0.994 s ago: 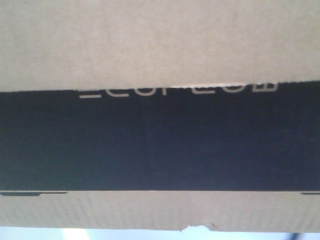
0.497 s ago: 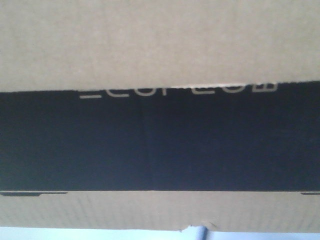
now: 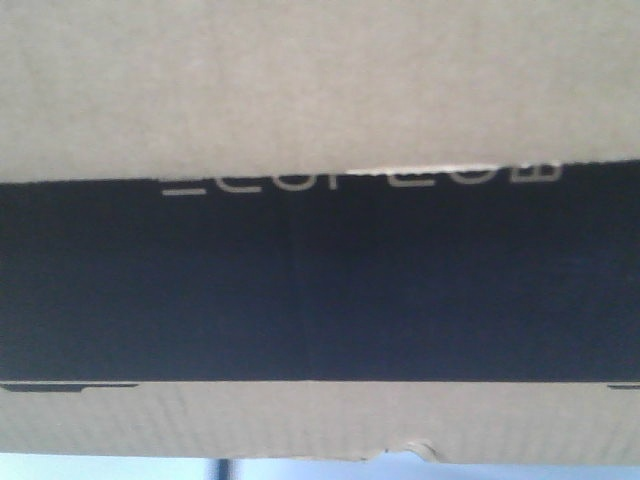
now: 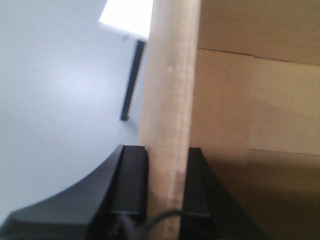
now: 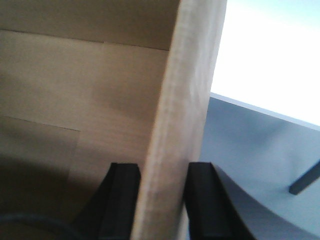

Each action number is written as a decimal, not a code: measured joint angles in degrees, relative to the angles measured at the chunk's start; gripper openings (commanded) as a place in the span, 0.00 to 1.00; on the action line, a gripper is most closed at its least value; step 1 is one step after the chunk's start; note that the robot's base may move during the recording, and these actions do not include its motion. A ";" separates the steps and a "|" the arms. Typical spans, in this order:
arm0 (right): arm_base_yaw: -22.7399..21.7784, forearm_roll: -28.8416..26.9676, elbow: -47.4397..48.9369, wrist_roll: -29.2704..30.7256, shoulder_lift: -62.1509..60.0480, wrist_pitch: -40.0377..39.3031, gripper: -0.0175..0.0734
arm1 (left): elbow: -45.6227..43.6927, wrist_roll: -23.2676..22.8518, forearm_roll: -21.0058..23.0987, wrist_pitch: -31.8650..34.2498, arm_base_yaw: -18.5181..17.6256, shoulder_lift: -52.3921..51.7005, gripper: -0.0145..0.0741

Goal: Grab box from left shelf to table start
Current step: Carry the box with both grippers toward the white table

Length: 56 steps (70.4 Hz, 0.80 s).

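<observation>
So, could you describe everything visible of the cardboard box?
The box is brown corrugated cardboard and fills the front view. A wide black panel crosses it, with pale lettering half covered by the overlapping upper layer. Its lower edge has a small tear. The left gripper and right gripper each clamp one thin wall.
</observation>
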State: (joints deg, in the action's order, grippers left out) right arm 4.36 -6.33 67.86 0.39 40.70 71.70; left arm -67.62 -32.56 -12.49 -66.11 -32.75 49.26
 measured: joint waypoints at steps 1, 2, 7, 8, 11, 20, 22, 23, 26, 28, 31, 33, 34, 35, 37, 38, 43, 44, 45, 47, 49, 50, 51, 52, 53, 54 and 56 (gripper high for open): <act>0.00 0.00 0.00 0.00 0.00 0.00 0.26 | 0.00 0.00 0.00 0.00 0.00 0.00 0.06; 0.00 0.00 0.00 0.00 0.00 0.00 0.26 | 0.00 0.00 0.10 0.00 0.00 0.00 0.06; 0.00 0.09 0.00 0.00 0.00 0.00 0.26 | 0.00 0.00 0.10 0.00 0.00 0.00 0.06; 0.00 0.09 0.00 0.00 0.00 0.00 0.26 | 0.00 0.00 0.10 0.00 0.00 0.00 0.06; 0.00 0.09 0.00 0.00 0.00 0.00 0.26 | 0.00 0.00 0.10 0.00 0.00 0.00 0.06; 0.00 0.09 0.00 0.00 0.00 0.00 0.26 | 0.00 0.00 0.10 0.00 0.00 0.00 0.06; 0.00 0.09 0.00 0.00 0.00 0.00 0.26 | 0.00 0.00 0.10 0.00 0.00 0.00 0.06; 0.00 0.09 0.00 0.00 0.00 0.00 0.26 | 0.00 0.00 0.10 0.00 0.00 0.00 0.06; 0.00 0.09 0.00 0.00 0.00 0.00 0.26 | 0.00 0.00 0.10 0.00 0.00 0.00 0.06; 0.00 0.09 0.00 0.00 0.00 0.00 0.26 | 0.00 0.00 0.10 0.00 0.00 0.00 0.06; 0.00 0.09 0.00 0.00 0.00 0.00 0.26 | 0.00 0.00 0.10 0.00 0.00 0.00 0.06; 0.00 0.09 0.00 0.00 0.00 0.00 0.26 | 0.00 0.00 0.10 0.00 0.00 0.00 0.06; 0.00 0.09 0.00 0.00 0.00 0.00 0.26 | 0.00 0.00 0.10 0.00 0.00 0.00 0.06; 0.00 0.09 0.00 0.00 0.00 0.00 0.26 | 0.00 0.00 0.10 0.00 0.00 0.00 0.05; 0.00 0.09 0.00 0.00 0.00 0.00 0.26 | 0.00 0.00 0.10 0.00 0.00 0.00 0.06; 0.00 0.09 0.00 0.00 0.00 0.00 0.26 | 0.00 0.00 0.10 0.00 0.00 0.00 0.06; 0.00 0.09 0.00 0.00 0.00 0.00 0.26 | 0.00 0.00 0.10 0.00 0.00 0.00 0.06; 0.00 0.09 0.00 0.00 0.00 0.00 0.26 | 0.00 0.00 0.10 0.00 0.00 0.00 0.06; 0.00 0.09 0.00 0.00 0.00 0.00 0.26 | 0.00 0.00 0.10 0.00 0.00 0.00 0.06; 0.00 0.09 0.00 0.00 0.00 0.00 0.26 | 0.00 0.00 0.10 0.00 0.00 0.00 0.06; 0.00 0.09 0.00 0.00 0.00 0.00 0.26 | 0.00 0.00 0.10 0.00 0.00 0.00 0.06; 0.00 0.09 0.00 0.00 0.00 0.00 0.26 | 0.00 0.00 0.10 0.00 0.00 0.00 0.06; 0.00 0.09 0.00 0.00 0.00 0.00 0.26 | 0.00 0.00 0.10 0.00 0.00 0.00 0.06; 0.00 0.09 0.00 0.00 0.00 0.00 0.26 | 0.00 0.00 0.10 0.00 0.00 0.00 0.06; 0.00 0.09 0.00 0.00 0.00 0.00 0.26 | 0.00 0.00 0.10 0.00 0.00 0.00 0.06; 0.00 0.09 0.00 0.00 0.00 0.00 0.26 | 0.00 0.00 0.10 0.00 0.00 0.00 0.06; 0.00 0.09 0.00 0.00 0.00 0.00 0.26 | 0.00 0.00 0.10 0.00 0.00 0.00 0.06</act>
State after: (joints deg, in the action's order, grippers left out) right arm 4.36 -6.24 67.86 0.39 40.70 71.70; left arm -67.62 -32.56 -12.39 -66.11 -32.75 49.26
